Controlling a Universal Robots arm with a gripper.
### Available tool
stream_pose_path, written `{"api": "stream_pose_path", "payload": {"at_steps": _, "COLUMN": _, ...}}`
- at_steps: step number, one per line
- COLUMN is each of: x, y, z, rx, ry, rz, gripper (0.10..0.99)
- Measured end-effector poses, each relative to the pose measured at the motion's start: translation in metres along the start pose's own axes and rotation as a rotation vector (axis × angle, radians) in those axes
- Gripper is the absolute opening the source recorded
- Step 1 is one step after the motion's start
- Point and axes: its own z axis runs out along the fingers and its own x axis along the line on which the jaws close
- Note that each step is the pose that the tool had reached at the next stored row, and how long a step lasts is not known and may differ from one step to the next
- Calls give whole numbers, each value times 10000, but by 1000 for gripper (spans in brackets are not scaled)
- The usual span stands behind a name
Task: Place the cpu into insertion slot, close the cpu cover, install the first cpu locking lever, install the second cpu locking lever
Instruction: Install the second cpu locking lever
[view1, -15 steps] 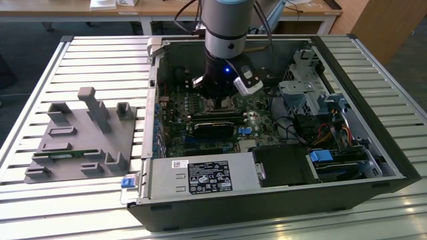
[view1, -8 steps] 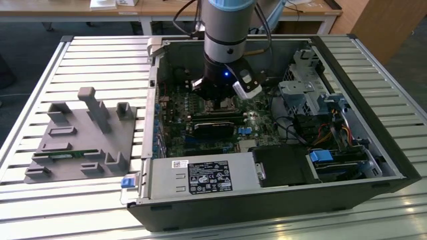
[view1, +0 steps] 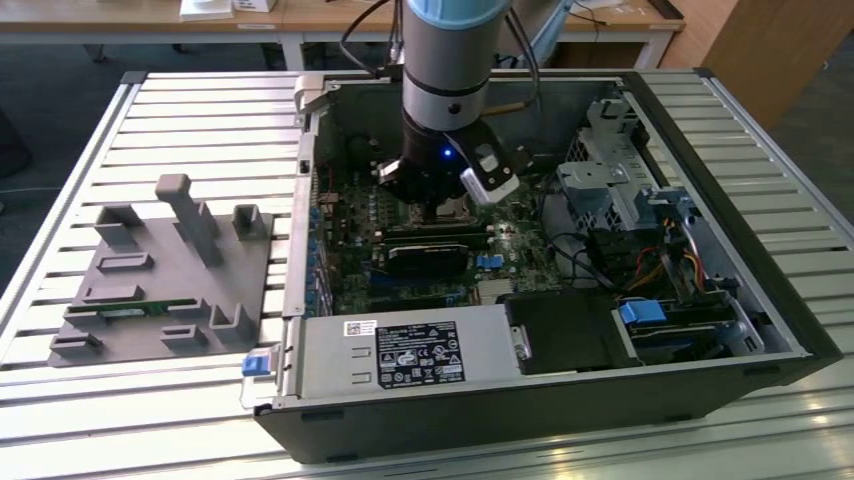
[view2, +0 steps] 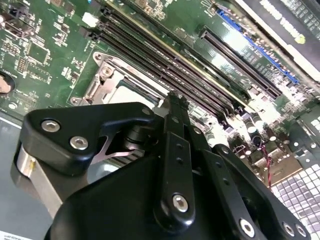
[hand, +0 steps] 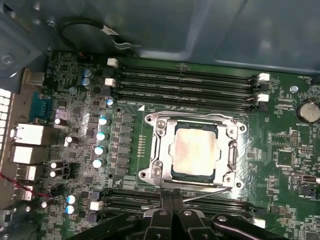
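The small flat square cpu (hand: 194, 151) with its dull silver-grey metal top is seen seated in the square dark insertion slot (hand: 192, 175) of the green motherboard (hand: 280, 145), with the thin silver metal cpu cover (hand: 159, 150) lying down flat around it as a frame. In the first wrist view the black pincer (hand: 172, 207) is held just beside the cover's near edge, its fingers (hand: 165, 200) drawn together with no gap seen between them and nothing gripped. A thin silver locking lever (hand: 207, 193) is seen running along that same edge, close in front of the fingertips, slightly raised at one end.

The lever is judged not fully latched; if it is pushed off-line, it could slip past its hook and spring back, or the fingertips could be driven into the memory slots (hand: 220, 204) just behind them.

The chip is laid flat, top face up, edges square to the socket; being square, no long axis is offered. The lever's long axis is set across the pincer's reach.
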Motion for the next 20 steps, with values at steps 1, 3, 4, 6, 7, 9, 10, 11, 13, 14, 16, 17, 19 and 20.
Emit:
{"api": "stream_pose_path", "payload": {"at_steps": 1, "x": 11, "y": -2, "z": 1, "rx": -8, "ry": -1, "rz": 0, "gripper": 106}}
{"api": "stream_pose_path", "payload": {"at_steps": 3, "x": 29, "y": -4, "z": 10, "rx": -15, "ry": -3, "rz": 0, "gripper": 106}}
{"api": "stream_pose_path", "payload": {"at_steps": 4, "x": 33, "y": -5, "z": 21, "rx": -15, "ry": -2, "rz": 0, "gripper": 106}}
{"api": "stream_pose_path", "payload": {"at_steps": 6, "x": 34, "y": -10, "z": 56, "rx": -20, "ry": -2, "rz": -1, "gripper": 106}}
{"api": "stream_pose_path", "payload": {"at_steps": 7, "x": 34, "y": -12, "z": 71, "rx": -26, "ry": -2, "rz": -1, "gripper": 106}}
{"api": "stream_pose_path", "payload": {"at_steps": 9, "x": 37, "y": -20, "z": 78, "rx": -56, "ry": -3, "rz": 1, "gripper": 106}}
{"api": "stream_pose_path", "payload": {"at_steps": 10, "x": 38, "y": -32, "z": 77, "rx": -88, "ry": -7, "rz": 0, "gripper": 106}}
{"api": "stream_pose_path", "payload": {"at_steps": 11, "x": 40, "y": -47, "z": 76, "rx": -122, "ry": -10, "rz": 0, "gripper": 106}}
{"api": "stream_pose_path", "payload": {"at_steps": 13, "x": 45, "y": -76, "z": 72, "rx": -204, "ry": -16, "rz": -1, "gripper": 106}}
{"api": "stream_pose_path", "payload": {"at_steps": 14, "x": 50, "y": -87, "z": 70, "rx": -250, "ry": -20, "rz": -2, "gripper": 106}}
{"api": "stream_pose_path", "payload": {"at_steps": 16, "x": 62, "y": -108, "z": 68, "rx": -352, "ry": -29, "rz": -1, "gripper": 106}}
{"api": "stream_pose_path", "payload": {"at_steps": 17, "x": 71, "y": -115, "z": 67, "rx": -408, "ry": -33, "rz": -1, "gripper": 106}}
{"api": "stream_pose_path", "payload": {"at_steps": 19, "x": 97, "y": -124, "z": 66, "rx": -524, "ry": -42, "rz": -2, "gripper": 106}}
{"api": "stream_pose_path", "payload": {"at_steps": 20, "x": 111, "y": -126, "z": 66, "rx": -571, "ry": -45, "rz": -3, "gripper": 106}}
